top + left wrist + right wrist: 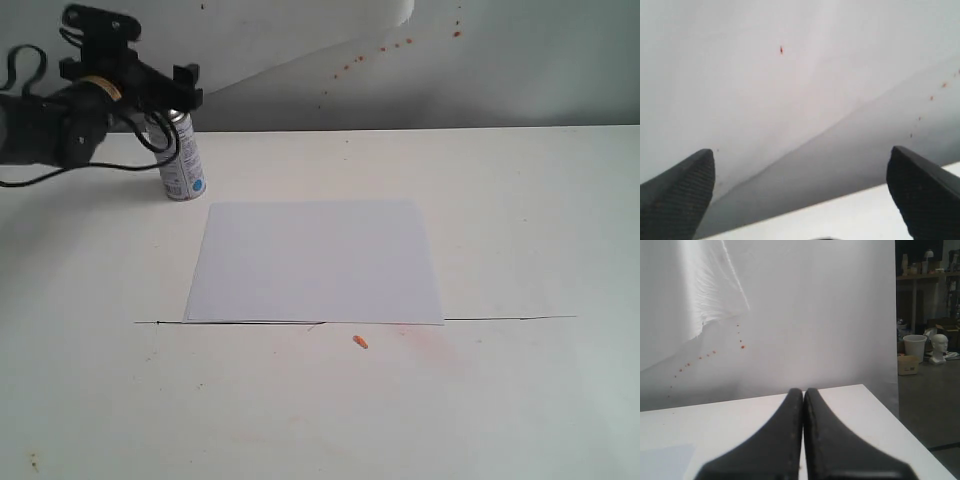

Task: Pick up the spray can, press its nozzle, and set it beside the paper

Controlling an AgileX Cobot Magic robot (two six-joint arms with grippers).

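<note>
the spray can [183, 160] stands upright on the white surface [530, 210] toward its far left corner, just beyond the far left corner of the paper [315, 262] and not touching it; the paper lies flat near the middle. the left tool [188, 86] hovers at the can's top, its fingers [680, 195] spread wide with nothing gripped between them. the right tool [803, 393] has its fingers pressed together on nothing, above the surface.
</note>
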